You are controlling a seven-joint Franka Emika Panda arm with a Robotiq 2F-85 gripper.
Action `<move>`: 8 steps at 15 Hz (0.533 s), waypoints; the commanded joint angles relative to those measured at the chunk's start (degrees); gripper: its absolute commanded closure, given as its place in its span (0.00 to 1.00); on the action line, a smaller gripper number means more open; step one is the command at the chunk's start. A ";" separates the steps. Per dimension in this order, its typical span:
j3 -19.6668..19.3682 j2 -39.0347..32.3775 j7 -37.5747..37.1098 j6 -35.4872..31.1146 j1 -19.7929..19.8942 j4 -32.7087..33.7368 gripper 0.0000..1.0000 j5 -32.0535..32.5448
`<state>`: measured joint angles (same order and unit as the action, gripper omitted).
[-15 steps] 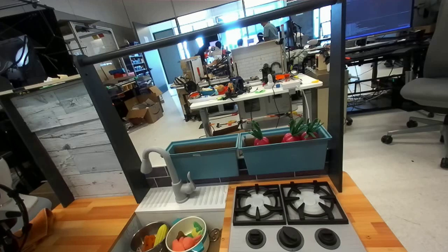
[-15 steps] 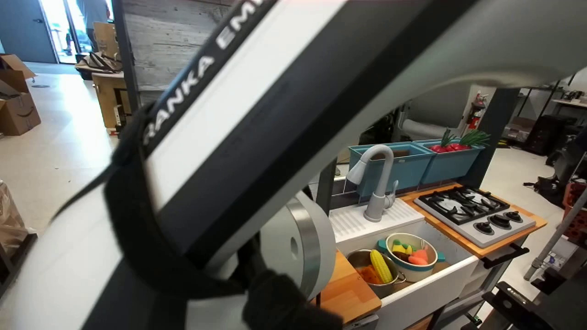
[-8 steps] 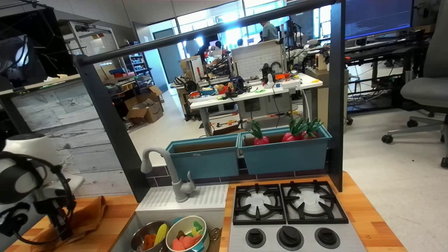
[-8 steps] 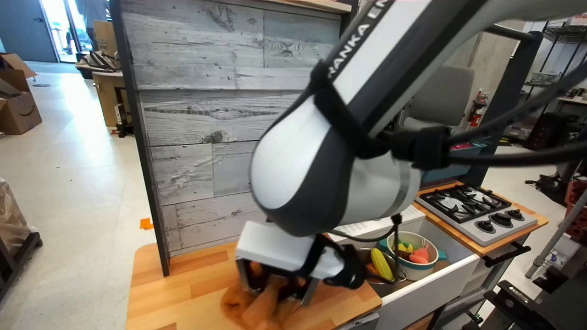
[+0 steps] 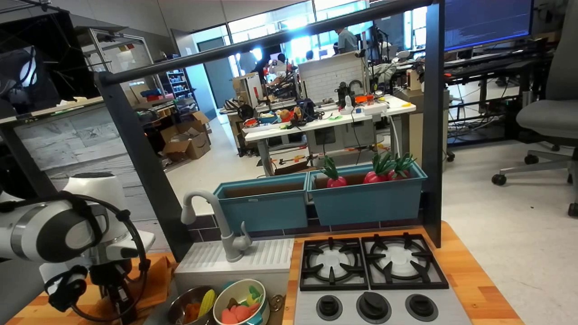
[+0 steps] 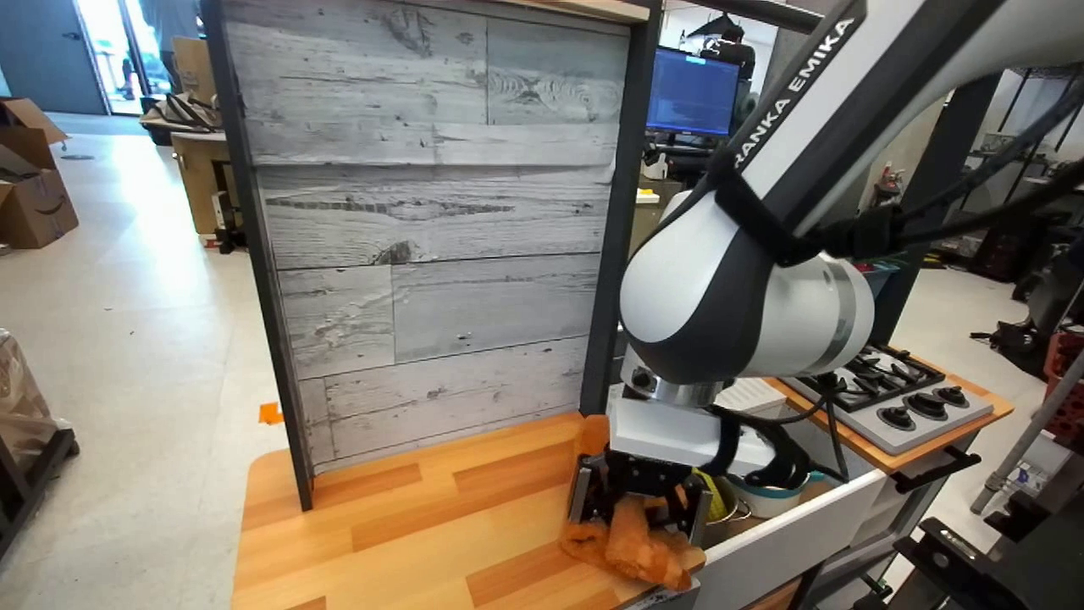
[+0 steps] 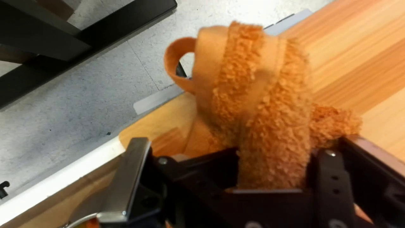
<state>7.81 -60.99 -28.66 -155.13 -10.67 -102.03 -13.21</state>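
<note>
Across the bench (image 6: 398,534) it goes: since half a second ago the orange cloth (image 6: 633,549) has slid from the middle of the boards to the corner beside the sink (image 6: 788,551), and the hand (image 6: 637,527) has travelled right along with it. Fingers (image 6: 581,496) stand on either side of a raised fold, though whether they are actually pinching the cloth, I cannot tell. Wrist view now, and that fluffy fold rises between them, a fabric loop (image 7: 171,61) poking out past the bench's edge over pale floor (image 7: 104,91). Lighter and darker strips of wood run away from the cloth, up to a whitewashed plank panel (image 6: 449,313) framed by dark posts. Next door in the sink, a steel pot (image 5: 179,299) with a yellow corn cob (image 5: 208,300) sits beside a cream pot (image 5: 266,303) full of colourful toy food, the grey tap (image 5: 232,246) standing behind them. Further along comes the stove (image 5: 352,298), two grated burners and three black knobs, with two teal planters (image 5: 264,212) behind, red green-topped vegetables (image 5: 336,182) in one of them. Out in the room: an open cardboard box (image 5: 194,143), a cluttered white table (image 5: 393,104), a person (image 5: 347,41) well beyond it, a glowing blue monitor (image 5: 490,22) and a grey chair (image 5: 548,118) on casters.
</note>
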 commanded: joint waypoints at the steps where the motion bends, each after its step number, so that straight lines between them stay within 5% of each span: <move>1: 0.61 -5.28 4.04 2.18 -3.48 5.01 0.62 0.32; 3: 0.86 -6.59 4.92 2.09 -6.82 7.52 0.55 1.33; 8: -2.71 -7.57 2.44 1.65 -17.53 14.69 0.17 4.38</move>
<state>7.93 -65.83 -24.72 -154.16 -23.31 -93.13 -11.30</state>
